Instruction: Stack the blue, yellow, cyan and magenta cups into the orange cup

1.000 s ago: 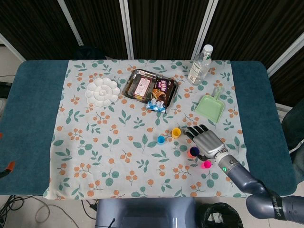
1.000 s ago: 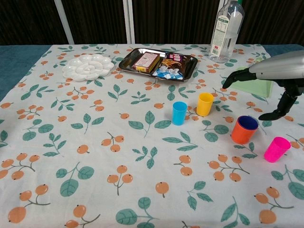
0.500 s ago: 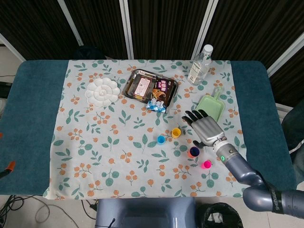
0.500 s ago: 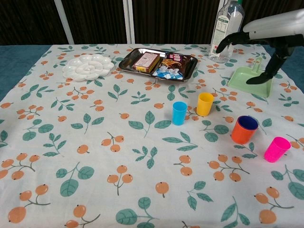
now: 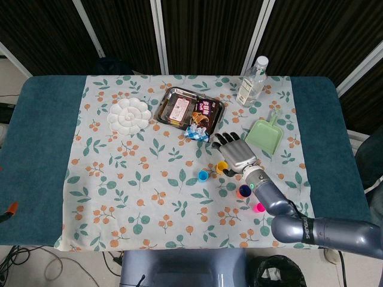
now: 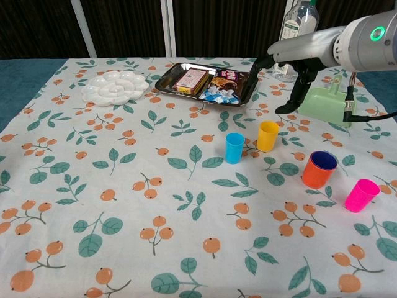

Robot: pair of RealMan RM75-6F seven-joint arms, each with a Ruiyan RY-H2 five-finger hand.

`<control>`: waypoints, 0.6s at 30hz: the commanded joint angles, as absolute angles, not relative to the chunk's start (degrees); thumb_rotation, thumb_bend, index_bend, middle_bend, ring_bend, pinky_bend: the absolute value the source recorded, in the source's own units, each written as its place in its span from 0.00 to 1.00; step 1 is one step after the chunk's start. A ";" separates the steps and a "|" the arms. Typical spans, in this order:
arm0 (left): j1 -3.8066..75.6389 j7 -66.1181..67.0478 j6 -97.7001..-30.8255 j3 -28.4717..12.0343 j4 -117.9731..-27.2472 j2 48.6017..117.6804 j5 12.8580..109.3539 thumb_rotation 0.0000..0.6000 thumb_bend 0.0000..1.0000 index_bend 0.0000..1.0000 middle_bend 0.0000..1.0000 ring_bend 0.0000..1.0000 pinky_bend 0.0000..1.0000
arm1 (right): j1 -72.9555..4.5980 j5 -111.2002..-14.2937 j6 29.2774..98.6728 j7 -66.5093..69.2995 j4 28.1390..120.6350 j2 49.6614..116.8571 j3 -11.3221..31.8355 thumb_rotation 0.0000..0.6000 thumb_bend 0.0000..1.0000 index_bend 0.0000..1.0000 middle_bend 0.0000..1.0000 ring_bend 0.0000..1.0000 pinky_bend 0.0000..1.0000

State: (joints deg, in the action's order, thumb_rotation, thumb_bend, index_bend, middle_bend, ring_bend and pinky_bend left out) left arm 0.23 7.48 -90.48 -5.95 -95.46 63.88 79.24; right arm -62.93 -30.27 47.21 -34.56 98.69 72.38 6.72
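Note:
The orange cup [image 6: 317, 171] [image 5: 242, 192] stands right of centre with a dark blue cup nested inside it. The magenta cup [image 6: 361, 195] [image 5: 259, 207] is just right of it and nearer the front. The yellow cup [image 6: 268, 136] [image 5: 222, 167] and the cyan cup [image 6: 234, 148] [image 5: 203, 176] stand side by side to its left. My right hand [image 6: 299, 53] [image 5: 235, 153] hovers above and behind the yellow cup, palm down, fingers spread, holding nothing. My left hand just shows at the left edge of the head view.
A metal tray [image 6: 160, 79] [image 5: 160, 107] with snack packets sits at the back centre, a white palette [image 6: 115, 87] [image 5: 128, 115] to its left. A clear bottle [image 6: 296, 31] [image 5: 251, 84] and a green dustpan [image 6: 327, 105] [image 5: 265, 135] are at the back right.
My right hand has lifted away from the orange cup and swung left and back, now over the yellow cup. The cups have not moved.

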 commanded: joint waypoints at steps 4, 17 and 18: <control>0.23 7.46 -90.46 -5.95 -95.49 63.91 79.24 1.00 0.19 0.16 0.10 0.00 0.00 | -63.37 -28.60 45.99 -34.94 97.15 73.24 4.61 1.00 0.39 0.21 0.00 0.03 0.09; 0.23 7.89 -90.58 -5.92 -95.64 63.95 79.32 1.00 0.19 0.16 0.10 0.00 0.00 | -62.88 -31.02 45.62 -32.89 95.33 75.86 3.08 1.00 0.39 0.25 0.00 0.03 0.08; 0.24 7.87 -90.55 -5.91 -95.66 63.94 79.34 1.00 0.19 0.16 0.10 0.00 0.00 | -62.80 -31.27 45.85 -32.77 95.10 76.19 3.00 1.00 0.39 0.25 0.00 0.03 0.09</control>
